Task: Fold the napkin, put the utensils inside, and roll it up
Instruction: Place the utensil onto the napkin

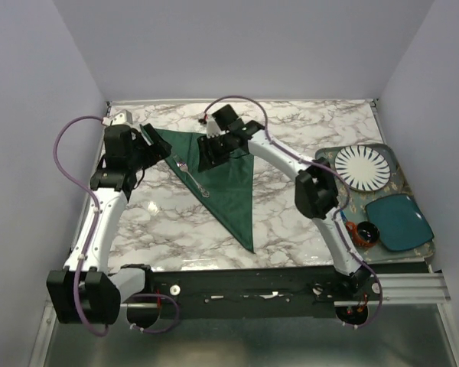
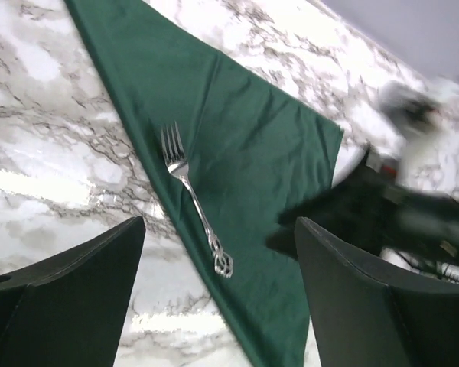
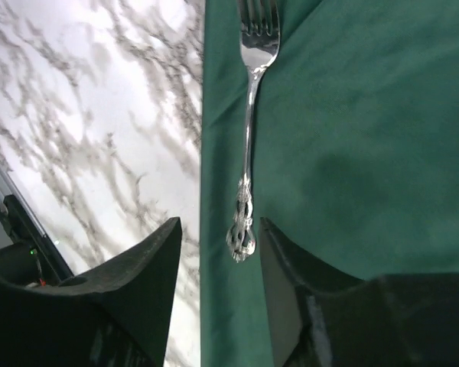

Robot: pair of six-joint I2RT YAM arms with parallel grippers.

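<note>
Napkin [image 1: 229, 183] lies folded into a dark green triangle at upper centre of the white, grey-veined marble bench [image 1: 291, 222], with the fork [image 1: 193, 176] along its left edge. Left claw [image 2: 218, 225] is spread wide, holding nothing. Right claw [image 3: 219, 225] hangs parted above the napkin, clear of the fork. Pale lilac walls [image 1: 30, 76] enclose the bench.

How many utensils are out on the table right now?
1. One fork lies on the green napkin, close to its left folded edge, tines toward the far side. The tray on the right shows only dishes; anything under them would be hidden.
</note>
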